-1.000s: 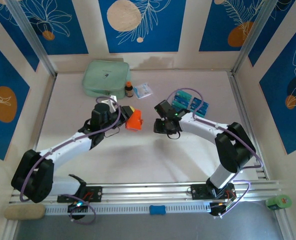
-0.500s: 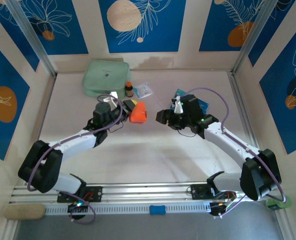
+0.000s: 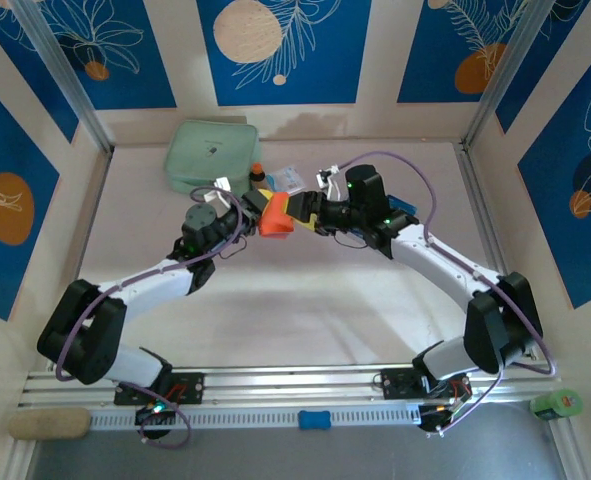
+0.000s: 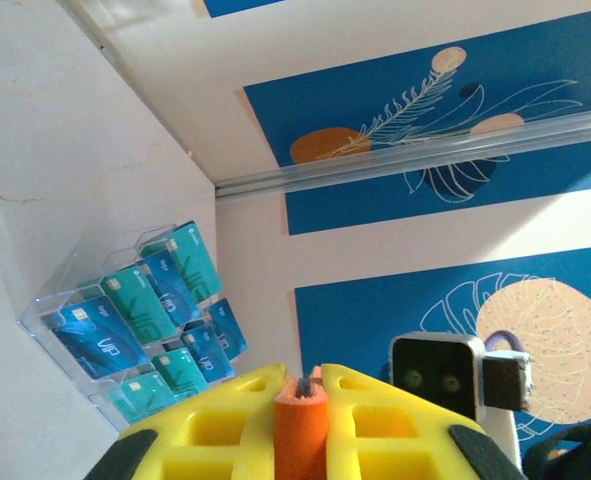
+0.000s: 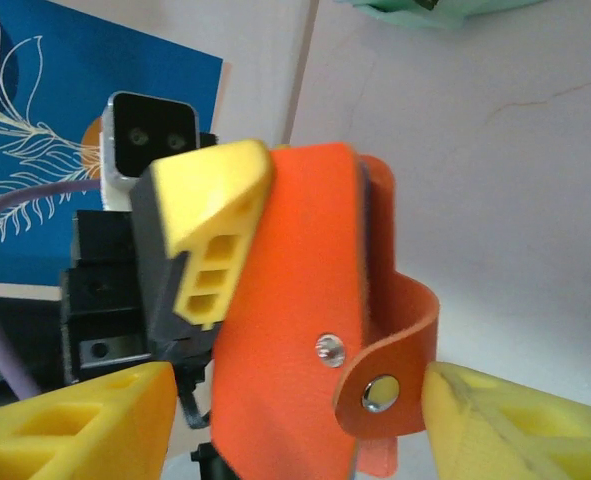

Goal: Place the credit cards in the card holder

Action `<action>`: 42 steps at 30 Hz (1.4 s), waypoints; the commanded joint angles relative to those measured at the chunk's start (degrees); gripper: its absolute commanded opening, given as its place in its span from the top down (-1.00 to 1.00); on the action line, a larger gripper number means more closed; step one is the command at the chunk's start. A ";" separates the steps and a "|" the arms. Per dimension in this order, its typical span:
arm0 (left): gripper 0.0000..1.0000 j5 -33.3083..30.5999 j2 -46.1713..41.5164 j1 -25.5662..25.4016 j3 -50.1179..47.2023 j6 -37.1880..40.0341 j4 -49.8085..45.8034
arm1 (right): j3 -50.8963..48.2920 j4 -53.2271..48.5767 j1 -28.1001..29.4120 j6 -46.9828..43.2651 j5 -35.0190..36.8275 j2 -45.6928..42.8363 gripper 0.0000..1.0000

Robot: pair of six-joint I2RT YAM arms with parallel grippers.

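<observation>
The card holder (image 5: 295, 300) looks like smooth, matt orange leather or leatherette, and its snap button (image 5: 378, 393) is shiny metal. At lower left of the left wrist view, the credit cards (image 4: 140, 320) are glossy plastic in a clear plastic rack (image 4: 50, 305). The left gripper (image 4: 300, 400) has matt yellow plastic jaws. The bench (image 3: 305, 300) is pale and smooth.

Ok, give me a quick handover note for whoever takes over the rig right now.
Left gripper: shut on the orange card holder, holding it off the table.
Right gripper: open, jaws either side of its snap tab.
Credit cards: teal and blue, in the clear stand; none picked.
Done: holder picked up.
Left: open holder, fetch cards, slide them in.
</observation>
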 commanded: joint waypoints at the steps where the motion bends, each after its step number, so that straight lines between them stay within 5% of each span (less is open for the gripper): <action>1: 1.00 -1.26 0.13 -0.39 1.48 -2.04 5.23 | -1.23 4.56 -0.44 2.39 -1.60 1.22 -0.20; 10: 1.00 -2.23 1.01 -0.48 2.08 -4.23 8.76 | -8.94 13.40 -3.25 7.01 -2.04 -1.27 0.07; 42: 1.00 -4.33 3.62 -2.39 4.55 -8.26 15.95 | -12.48 33.92 -3.66 20.62 -10.01 2.16 0.33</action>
